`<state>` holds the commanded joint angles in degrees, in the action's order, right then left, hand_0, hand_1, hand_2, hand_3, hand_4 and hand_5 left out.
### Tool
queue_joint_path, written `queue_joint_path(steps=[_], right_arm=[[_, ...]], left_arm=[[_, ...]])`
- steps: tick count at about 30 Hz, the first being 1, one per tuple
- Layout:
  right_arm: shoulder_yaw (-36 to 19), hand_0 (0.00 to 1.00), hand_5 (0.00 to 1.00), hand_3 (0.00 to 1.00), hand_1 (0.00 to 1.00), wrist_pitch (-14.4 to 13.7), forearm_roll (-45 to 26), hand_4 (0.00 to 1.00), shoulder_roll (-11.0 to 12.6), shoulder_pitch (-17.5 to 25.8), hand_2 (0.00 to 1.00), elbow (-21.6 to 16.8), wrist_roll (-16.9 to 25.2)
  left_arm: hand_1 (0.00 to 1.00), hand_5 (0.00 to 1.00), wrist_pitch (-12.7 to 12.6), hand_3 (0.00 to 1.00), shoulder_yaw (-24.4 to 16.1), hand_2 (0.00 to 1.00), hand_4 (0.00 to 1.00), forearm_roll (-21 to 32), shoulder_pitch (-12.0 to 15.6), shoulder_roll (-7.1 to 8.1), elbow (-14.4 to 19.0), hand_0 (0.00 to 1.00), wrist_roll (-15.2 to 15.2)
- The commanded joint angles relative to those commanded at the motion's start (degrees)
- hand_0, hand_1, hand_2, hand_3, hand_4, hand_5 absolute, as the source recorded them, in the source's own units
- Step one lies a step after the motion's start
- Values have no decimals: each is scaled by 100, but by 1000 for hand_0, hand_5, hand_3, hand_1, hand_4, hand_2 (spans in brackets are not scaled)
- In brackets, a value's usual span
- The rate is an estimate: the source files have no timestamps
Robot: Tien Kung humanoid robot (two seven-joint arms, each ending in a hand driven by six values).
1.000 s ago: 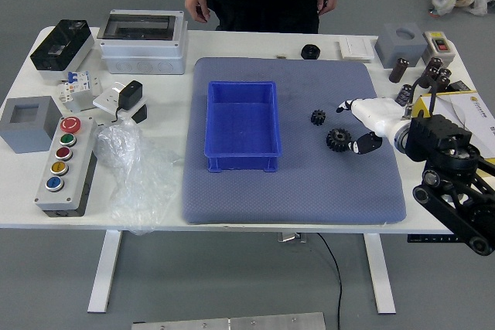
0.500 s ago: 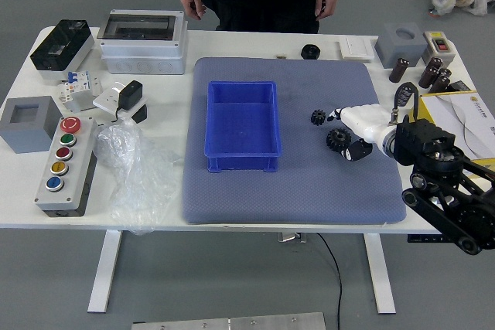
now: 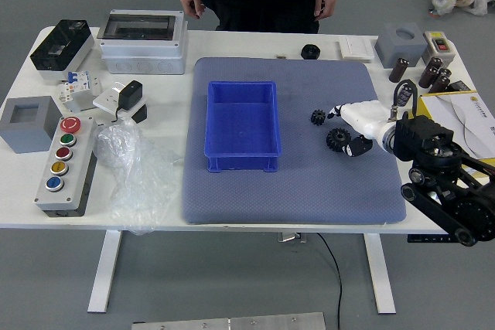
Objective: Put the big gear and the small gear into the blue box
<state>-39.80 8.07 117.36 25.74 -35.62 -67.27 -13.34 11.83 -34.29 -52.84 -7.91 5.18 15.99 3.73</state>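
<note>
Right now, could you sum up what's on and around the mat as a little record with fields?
blue box: on the mat, nothing visible inside
big gear: on the mat, right of the box
small gear: on the mat, between box and big gear, slightly farther back
robot's right hand: open beside the big gear; contact unclear
robot's left hand: out of view
person: standing at the far side, hands lowered

Looks like a robotics lab to me: black robot arm [image 3: 437, 156] at right, push-button box [image 3: 77, 166] left, white tabletop [image 3: 23, 191].
</note>
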Motion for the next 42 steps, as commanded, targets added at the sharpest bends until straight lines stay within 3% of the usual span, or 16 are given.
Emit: queue_joint_path(steps=[12, 32, 33, 38, 39, 42], right_arm=[[223, 737, 93, 807, 721, -55, -104, 719, -56, -85, 820, 334, 233], [339, 730, 88, 792, 715, -124, -100, 714, -170, -100, 808, 604, 262], [341, 663, 86, 694, 649, -147, -94, 705, -175, -99, 746, 611, 261], [361, 663, 86, 694, 649, -311, -37, 705, -201, -92, 746, 639, 255], [365, 545, 92, 631, 525, -344, -27, 663, -206, -90, 631, 645, 255], [378, 545, 92, 631, 525, -431, 1, 663, -216, -85, 631, 661, 258]], left_arm=[[843, 685, 1, 868, 4, 849, 757, 3, -15, -13, 2, 862, -4], [843, 686, 4, 867, 16, 849, 758, 5, -44, -40, 5, 862, -1], [843, 686, 4, 867, 15, 849, 758, 4, -45, -41, 6, 861, -1], [843, 686, 2, 867, 19, 849, 758, 7, -45, -44, 6, 861, 2], [843, 686, 2, 867, 19, 849, 758, 6, -45, -45, 6, 861, 2], [843, 686, 1, 867, 18, 849, 758, 5, -46, -48, 7, 861, 3]])
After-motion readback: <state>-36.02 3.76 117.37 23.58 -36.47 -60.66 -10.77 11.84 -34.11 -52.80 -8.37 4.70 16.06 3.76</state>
